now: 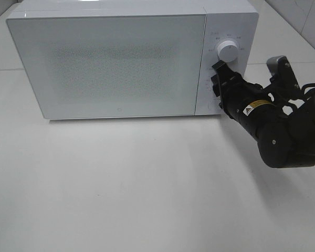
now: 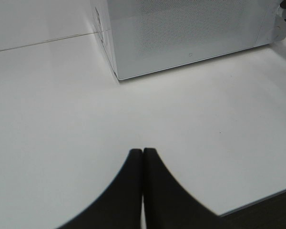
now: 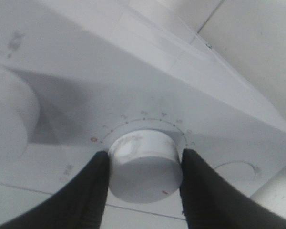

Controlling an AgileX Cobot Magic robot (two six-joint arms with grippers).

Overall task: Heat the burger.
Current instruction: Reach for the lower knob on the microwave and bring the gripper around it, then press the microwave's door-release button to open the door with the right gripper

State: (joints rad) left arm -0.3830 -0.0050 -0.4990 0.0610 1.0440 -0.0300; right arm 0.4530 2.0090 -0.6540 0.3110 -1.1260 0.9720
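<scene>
burger: not to be seen in any view; whether it sits inside the microwave cannot be told.
microwave: white, standing at the back of the table, door shut; the speckled door pane shows nothing of the inside.
control panel: on the right of the door, with two round white knobs, one above the other.
lower knob: gripped from both sides; an arc of tick marks runs round its upper half, with an orange mark at one end of the arc and a small red line on the knob's face.
upper knob: free, just above the gripped one.
right jaws: clamped on the lower knob, one black finger against each side of it.
right arm: comes in low from the right edge of the exterior view, forearm slanting up and leftward to the panel, wrist straight on to the microwave's front.
left jaws: together, the two black fingers pressed flat against each other with only a thin seam between.
left arm: out of the exterior view; its wrist camera looks across bare table toward the microwave's front left corner, well apart from it.
</scene>
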